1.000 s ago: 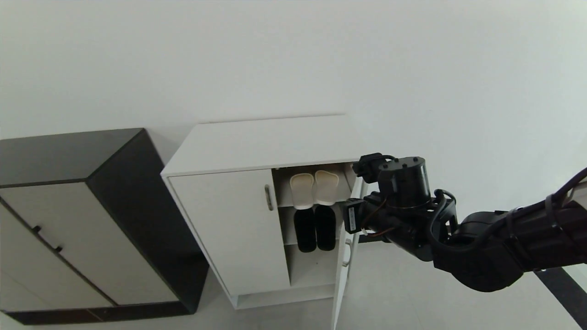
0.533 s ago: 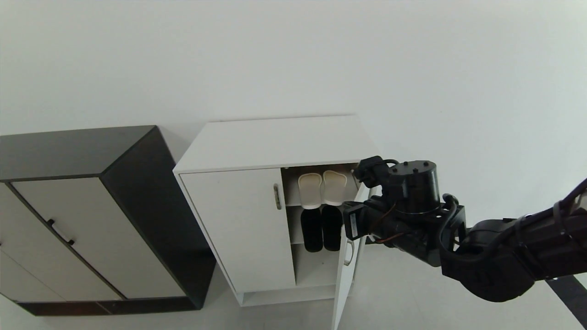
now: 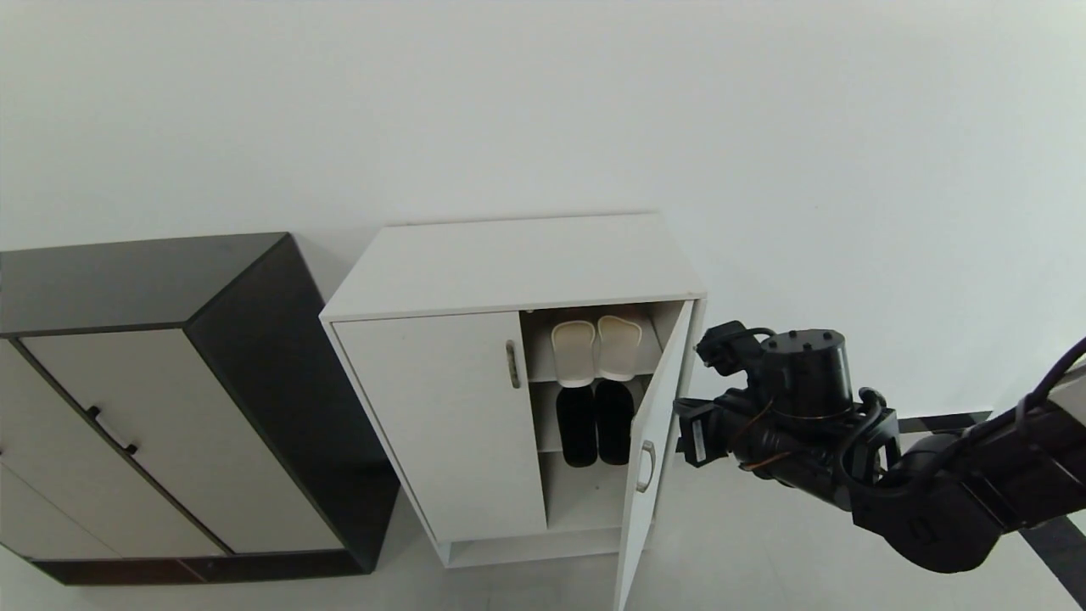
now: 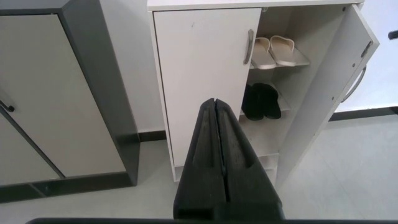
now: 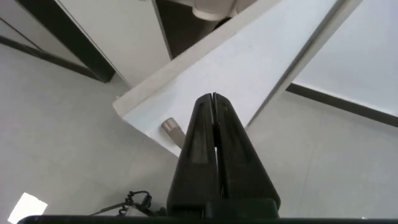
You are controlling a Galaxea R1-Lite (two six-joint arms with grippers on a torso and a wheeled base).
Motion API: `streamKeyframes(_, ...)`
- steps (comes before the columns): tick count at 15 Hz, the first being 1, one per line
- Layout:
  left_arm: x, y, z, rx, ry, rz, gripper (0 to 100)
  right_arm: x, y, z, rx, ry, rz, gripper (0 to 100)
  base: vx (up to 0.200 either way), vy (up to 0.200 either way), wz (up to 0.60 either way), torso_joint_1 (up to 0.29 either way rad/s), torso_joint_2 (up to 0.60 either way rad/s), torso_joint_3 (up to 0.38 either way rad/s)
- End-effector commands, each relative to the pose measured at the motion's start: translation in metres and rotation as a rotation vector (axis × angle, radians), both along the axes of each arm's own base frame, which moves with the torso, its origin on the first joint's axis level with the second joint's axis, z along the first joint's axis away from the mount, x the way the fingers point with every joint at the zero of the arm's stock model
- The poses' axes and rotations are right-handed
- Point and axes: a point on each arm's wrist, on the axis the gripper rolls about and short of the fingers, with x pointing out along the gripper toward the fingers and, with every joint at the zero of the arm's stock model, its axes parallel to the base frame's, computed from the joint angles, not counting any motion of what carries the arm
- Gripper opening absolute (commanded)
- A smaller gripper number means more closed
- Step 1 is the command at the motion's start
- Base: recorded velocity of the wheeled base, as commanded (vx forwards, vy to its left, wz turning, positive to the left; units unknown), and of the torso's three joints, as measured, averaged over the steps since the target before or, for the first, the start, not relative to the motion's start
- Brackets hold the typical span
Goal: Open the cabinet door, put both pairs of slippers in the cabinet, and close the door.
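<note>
Though ajar — white cabinet door, silver handle

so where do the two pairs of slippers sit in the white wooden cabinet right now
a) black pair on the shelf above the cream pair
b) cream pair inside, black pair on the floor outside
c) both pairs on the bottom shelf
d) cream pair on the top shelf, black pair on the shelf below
d: past the open right door of the white wooden cabinet, the cream pair of slippers lies on the top shelf and the black pair of slippers on the shelf just beneath it.
</note>
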Motion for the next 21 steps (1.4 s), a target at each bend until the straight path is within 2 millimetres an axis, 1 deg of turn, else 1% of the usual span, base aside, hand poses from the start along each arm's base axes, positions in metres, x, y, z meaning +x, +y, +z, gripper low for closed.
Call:
streamKeyframes(1, 0.000, 0.000, 0.000, 0.000, 0.000, 0.000, 0, 0.007, 0.002, -0.018, -0.023, 0.034, -0.009, 0, 0.000, 0.000, 0.00, 0.000, 0.00, 0.000)
streamKeyframes(2, 0.000, 0.000, 0.000, 0.000, 0.000, 0.000, 0, 0.018, 0.006, -0.030, -0.021, 0.029, -0.014, 0, 0.000, 0.000, 0.00, 0.000, 0.00, 0.000)
streamKeyframes(4, 0.000, 0.000, 0.000, 0.000, 0.000, 0.000, 0, 0.028, 0.013, -0.036, -0.011, 0.014, -0.017, 0, 0.000, 0.000, 0.00, 0.000, 0.00, 0.000)
streamKeyframes(7, 0.000, 0.000, 0.000, 0.000, 0.000, 0.000, 0, 0.040, 0.021, -0.035, 0.005, -0.010, -0.017, 0, 0.000, 0.000, 0.00, 0.000, 0.00, 0.000)
streamKeyframes(8, 0.000, 0.000, 0.000, 0.000, 0.000, 0.000, 0, 0.041, 0.023, -0.034, 0.007, -0.014, -0.015, 0, 0.000, 0.000, 0.00, 0.000, 0.00, 0.000)
streamKeyframes(10, 0.000, 0.000, 0.000, 0.000, 0.000, 0.000, 0, 0.055, 0.032, -0.037, 0.028, -0.036, -0.012, 0, 0.000, 0.000, 0.00, 0.000, 0.00, 0.000)
streamKeyframes(12, 0.000, 0.000, 0.000, 0.000, 0.000, 0.000, 0, 0.059, 0.038, -0.039, 0.054, -0.063, -0.004, 0, 0.000, 0.000, 0.00, 0.000, 0.00, 0.000)
streamKeyframes(14, 0.000, 0.000, 0.000, 0.000, 0.000, 0.000, 0, 0.058, 0.039, -0.036, 0.110, -0.107, 0.038, 0, 0.000, 0.000, 0.00, 0.000, 0.00, 0.000)
streamKeyframes(16, 0.000, 0.000, 0.000, 0.000, 0.000, 0.000, 0, 0.052, 0.033, -0.037, 0.143, -0.114, 0.083, 0, 0.000, 0.000, 0.00, 0.000, 0.00, 0.000)
streamKeyframes(18, 0.000, 0.000, 0.000, 0.001, 0.000, 0.000, 0, 0.039, 0.017, -0.044, 0.168, -0.085, 0.194, 0, 0.000, 0.000, 0.00, 0.000, 0.00, 0.000)
streamKeyframes(19, 0.000, 0.000, 0.000, 0.001, 0.000, 0.000, 0, 0.028, 0.009, -0.048, 0.187, -0.067, 0.280, 0, 0.000, 0.000, 0.00, 0.000, 0.00, 0.000)
streamKeyframes(20, 0.000, 0.000, 0.000, 0.001, 0.000, 0.000, 0, 0.023, 0.005, -0.050, 0.197, -0.061, 0.323, 0, 0.200, 0.000, 0.00, 0.007, 0.01, 0.002)
streamKeyframes(21, 0.000, 0.000, 0.000, 0.001, 0.000, 0.000, 0, 0.011, -0.005, -0.054, 0.220, -0.039, 0.421, 0, 0.200, 0.000, 0.00, 0.007, 0.00, 0.002)
